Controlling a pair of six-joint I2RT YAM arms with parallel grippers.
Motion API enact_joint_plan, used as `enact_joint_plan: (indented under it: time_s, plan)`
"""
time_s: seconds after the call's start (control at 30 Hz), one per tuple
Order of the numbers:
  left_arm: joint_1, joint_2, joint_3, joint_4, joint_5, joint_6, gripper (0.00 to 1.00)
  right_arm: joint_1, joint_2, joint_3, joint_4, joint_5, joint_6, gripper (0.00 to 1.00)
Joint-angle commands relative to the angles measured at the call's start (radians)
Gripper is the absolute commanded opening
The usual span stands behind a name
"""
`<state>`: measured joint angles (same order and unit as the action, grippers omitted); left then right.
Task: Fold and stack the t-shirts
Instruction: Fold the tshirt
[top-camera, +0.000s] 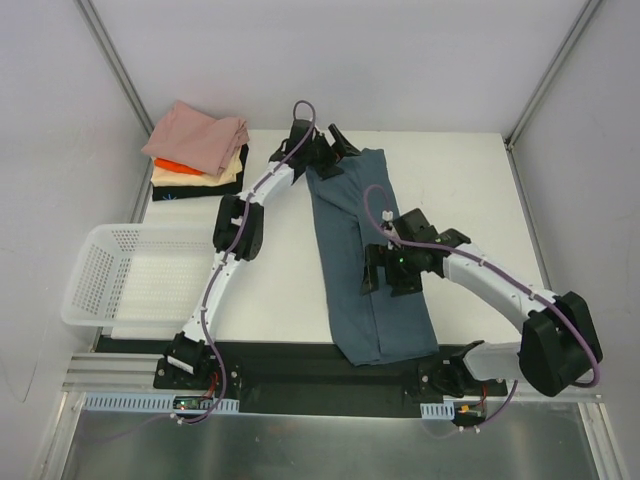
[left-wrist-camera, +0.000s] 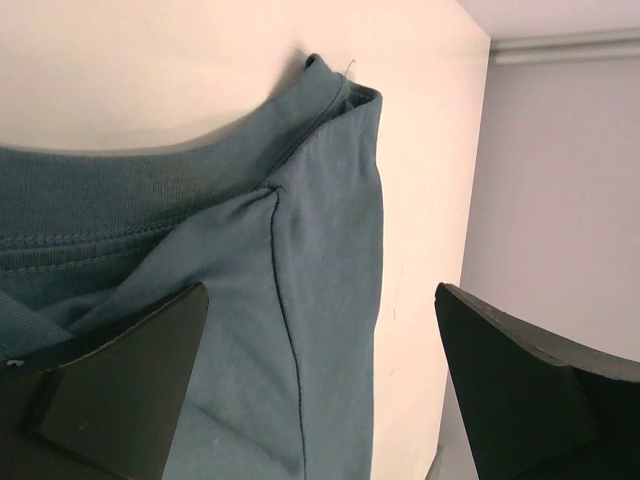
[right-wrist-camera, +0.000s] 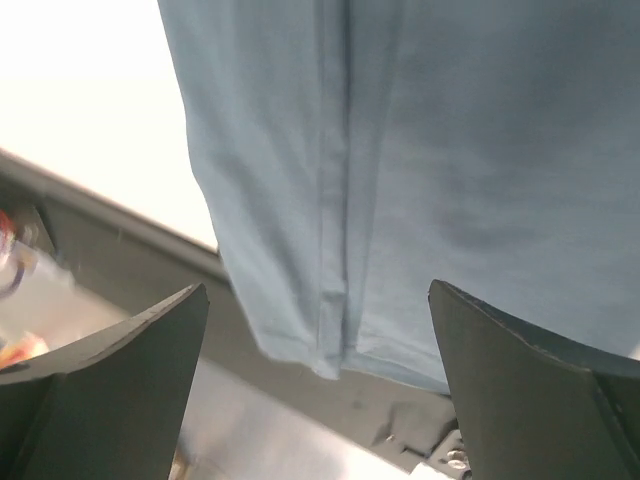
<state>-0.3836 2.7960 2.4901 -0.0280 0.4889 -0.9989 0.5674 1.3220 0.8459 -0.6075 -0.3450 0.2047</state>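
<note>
Both sets of jaws stand wide open and hold nothing. The left gripper (top-camera: 315, 150) hovers at the far collar end of the slate-blue t-shirt (top-camera: 342, 240), and the right gripper (top-camera: 385, 270) hovers over its middle, toward the near hem. The shirt lies as a long strip down the table (top-camera: 460, 200), right of the folded stack (top-camera: 200, 150), with its hem overhanging the near edge. A pinch that catches only the top layer, or a tug toward the near side, could skew the fold or drag the shirt off.

Top camera: high behind near edge, looking down on whole white table (top-camera: 450, 180). Left wrist: close over far collar of slate-blue cloth t-shirt (top-camera: 345, 225) (left-wrist-camera: 330, 300). Right wrist: close over its near hem (right-wrist-camera: 330, 330).
</note>
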Motion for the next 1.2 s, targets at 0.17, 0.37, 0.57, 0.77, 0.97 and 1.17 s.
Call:
enact_joint_plan:
  time_s: [0.17,0.37,0.57,0.77,0.97,1.17]
  plan:
    - [0.029,-0.169,-0.017,0.023,0.02,0.112,0.99,-0.003,0.095,0.3,-0.098,0.301,-0.04,0.96]
    - [0.031,-0.448,-0.216,0.025,0.092,0.189,0.99,-0.004,0.244,0.461,-0.121,0.339,-0.079,0.96]
    - [0.031,-0.838,-0.696,0.027,0.028,0.244,0.99,-0.015,0.462,0.628,-0.149,0.448,-0.102,0.96]
    - [0.011,-1.087,-1.093,0.025,-0.079,0.25,0.99,-0.053,0.545,0.634,-0.121,0.403,-0.09,0.96]
    - [-0.087,-1.017,-1.165,0.025,0.042,0.226,0.99,-0.08,0.468,0.457,-0.075,0.293,-0.079,0.96]
    - [-0.166,-0.839,-1.074,0.025,0.079,0.209,0.99,-0.08,0.332,0.245,-0.046,0.235,-0.065,0.96]
